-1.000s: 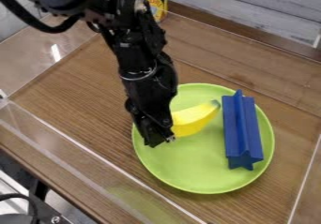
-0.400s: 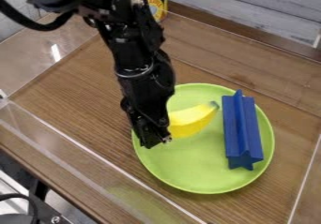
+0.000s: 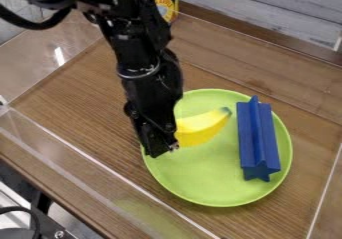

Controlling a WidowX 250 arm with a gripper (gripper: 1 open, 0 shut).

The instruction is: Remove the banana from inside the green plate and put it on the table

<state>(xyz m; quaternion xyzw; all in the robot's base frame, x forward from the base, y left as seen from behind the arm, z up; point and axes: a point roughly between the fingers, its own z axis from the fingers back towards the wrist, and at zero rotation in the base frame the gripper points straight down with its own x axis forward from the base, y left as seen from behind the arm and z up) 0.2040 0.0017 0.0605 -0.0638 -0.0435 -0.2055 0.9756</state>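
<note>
The black pincer (image 3: 158, 148) was narrow, its fingers drawn together low over the left edge of the green plate (image 3: 214, 189), as the camera saw it. Whether the fingers had pinched the banana (image 3: 202, 129) could not be told, since the arm covered the place where the two met. The banana lay just right of the pincer, over the plate's upper left part, its yellow body tilting up to the right toward its greenish tip; whether its underside touched the plate could not be made out.

Farther right, past the banana's tip, the blue ridged block (image 3: 258, 141) stood in the way on the plate, running toward the rim, with a strip of bare green between it and the pincer below the banana. Left of the pincer, beyond the rim, the brown table (image 3: 83, 95) offered open wood. That room ended at the clear wall (image 3: 100, 173), which slanted below and left of the pincer, near the plate's edge. A yellow-labelled container (image 3: 166, 3) stood well beyond the pincer, at the top.
</note>
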